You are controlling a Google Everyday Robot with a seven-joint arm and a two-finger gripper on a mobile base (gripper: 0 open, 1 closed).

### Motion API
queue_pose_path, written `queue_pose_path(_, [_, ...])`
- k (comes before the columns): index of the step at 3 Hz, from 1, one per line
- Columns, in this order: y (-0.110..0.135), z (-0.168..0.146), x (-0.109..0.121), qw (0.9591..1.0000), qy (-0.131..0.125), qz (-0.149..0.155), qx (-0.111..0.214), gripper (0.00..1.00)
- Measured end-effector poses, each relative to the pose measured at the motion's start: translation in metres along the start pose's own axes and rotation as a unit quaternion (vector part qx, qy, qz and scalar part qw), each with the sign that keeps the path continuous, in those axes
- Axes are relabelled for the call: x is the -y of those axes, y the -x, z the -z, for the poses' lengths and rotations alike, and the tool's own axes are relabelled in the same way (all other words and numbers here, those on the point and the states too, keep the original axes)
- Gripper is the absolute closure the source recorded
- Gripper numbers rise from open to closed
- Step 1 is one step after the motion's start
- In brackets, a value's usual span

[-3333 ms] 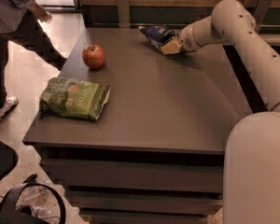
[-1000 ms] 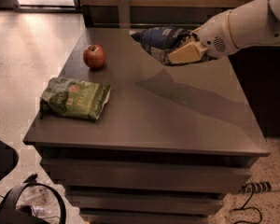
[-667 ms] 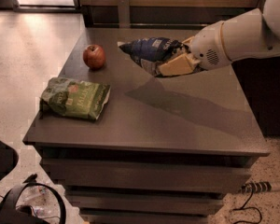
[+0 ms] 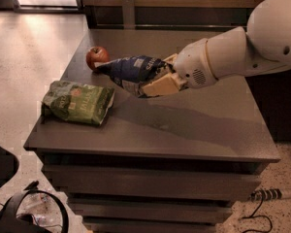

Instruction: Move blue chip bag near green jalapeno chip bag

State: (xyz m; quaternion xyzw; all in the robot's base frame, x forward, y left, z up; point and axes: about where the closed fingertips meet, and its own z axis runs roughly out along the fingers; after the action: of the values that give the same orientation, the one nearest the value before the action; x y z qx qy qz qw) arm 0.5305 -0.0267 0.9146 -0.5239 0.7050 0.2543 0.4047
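The blue chip bag [image 4: 131, 71] is dark navy with white markings and is held in the air over the middle of the table. My gripper [image 4: 157, 81] is shut on its right end, with the white arm reaching in from the right. The green jalapeno chip bag [image 4: 78, 101] lies flat on the table near the left front edge. The blue bag's left tip hangs a little above and to the right of the green bag, apart from it.
A red apple [image 4: 97, 58] stands on the dark grey table [image 4: 199, 125] at the left, just behind the blue bag's tip. The table has drawers below. Cables and a black object [image 4: 24, 212] lie on the floor at the lower left.
My gripper has lifted the blue chip bag from the table's far side and carried it left and forward, closer to the green bag. The person at the left is gone from view.
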Motion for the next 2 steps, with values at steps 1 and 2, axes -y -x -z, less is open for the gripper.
queue_pose_path(1, [0.0008, -0.0004, -0.0001, 1.0000, 0.000, 0.000, 0.000, 0.81])
queue_pose_path(2, [0.0018, -0.0018, -0.0014, 1.0000, 0.001, 0.002, -0.001, 0.59])
